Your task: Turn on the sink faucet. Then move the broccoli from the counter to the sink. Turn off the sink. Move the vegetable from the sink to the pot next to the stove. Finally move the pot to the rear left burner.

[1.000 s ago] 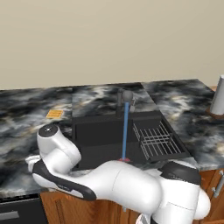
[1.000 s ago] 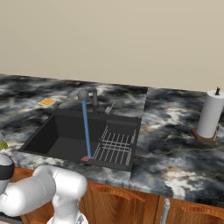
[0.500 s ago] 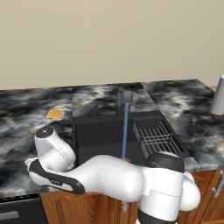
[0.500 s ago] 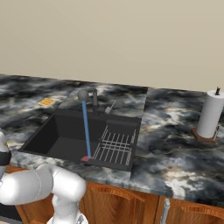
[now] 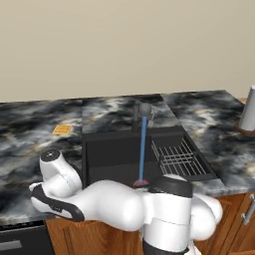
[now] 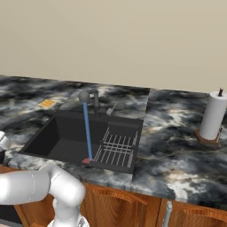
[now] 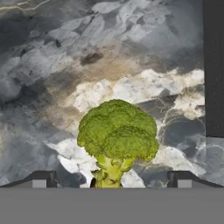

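The marbled black, grey and white stone counter (image 5: 30, 129) runs under a plain beige wall and carries everything here. Set into it, the black rectangular sink (image 5: 112, 154) holds a grey wire rack (image 5: 178, 158) on its right side, and a plunger with a rounded grey head, a thin blue stick and a small red cup stands upright in front of the sink faucet (image 5: 143, 110) at the sink's rear edge. A white paper towel roll (image 6: 213, 116) stands upright on a brown base, well to the right of the sink. A flat orange waffle-like square (image 5: 62, 130) lies left of the sink. The broccoli (image 7: 117, 138), bumpy green head on a pale stalk, rests on the counter left of the sink, between the spread fingertips of the gripper (image 7: 112, 180), untouched.
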Available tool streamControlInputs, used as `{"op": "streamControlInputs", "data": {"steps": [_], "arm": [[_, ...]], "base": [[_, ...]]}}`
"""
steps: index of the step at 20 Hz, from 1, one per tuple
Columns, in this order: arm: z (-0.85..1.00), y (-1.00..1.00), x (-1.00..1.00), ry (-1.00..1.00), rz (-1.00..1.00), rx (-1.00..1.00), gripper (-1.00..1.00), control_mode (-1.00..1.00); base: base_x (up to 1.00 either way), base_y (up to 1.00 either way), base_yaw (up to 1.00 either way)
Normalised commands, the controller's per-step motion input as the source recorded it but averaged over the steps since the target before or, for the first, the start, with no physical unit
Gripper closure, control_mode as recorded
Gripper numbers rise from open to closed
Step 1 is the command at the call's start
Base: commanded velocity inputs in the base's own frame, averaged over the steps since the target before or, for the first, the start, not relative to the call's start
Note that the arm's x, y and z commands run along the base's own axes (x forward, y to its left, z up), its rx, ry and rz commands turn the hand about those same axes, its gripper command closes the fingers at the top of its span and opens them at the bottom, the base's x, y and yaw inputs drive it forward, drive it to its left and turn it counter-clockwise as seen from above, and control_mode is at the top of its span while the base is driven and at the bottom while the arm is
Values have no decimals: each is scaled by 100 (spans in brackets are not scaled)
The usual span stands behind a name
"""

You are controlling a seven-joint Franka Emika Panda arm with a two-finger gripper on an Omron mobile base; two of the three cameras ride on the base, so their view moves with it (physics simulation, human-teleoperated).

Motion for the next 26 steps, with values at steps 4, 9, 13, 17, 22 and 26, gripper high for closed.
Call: {"op": "streamControlInputs", "data": {"steps": [4, 9, 13, 17, 22, 26], "arm": [[-30, 10, 24, 1, 0, 0, -100, -100], [-30, 11, 23, 0, 0, -1, -100, -100], [-35, 17, 15, 1, 0, -2, -100, -100], [-41, 10, 4, 0, 0, -1, -100, -100], [-52, -5, 0, 0, 0, 0, -100, -100], [-54, -38, -6, 0, 0, 1, 100, -100]], "base": [[0, 0, 0], [0, 0, 0], [0, 0, 0], [0, 0, 0], [0, 0, 0], [0, 0, 0]]}}
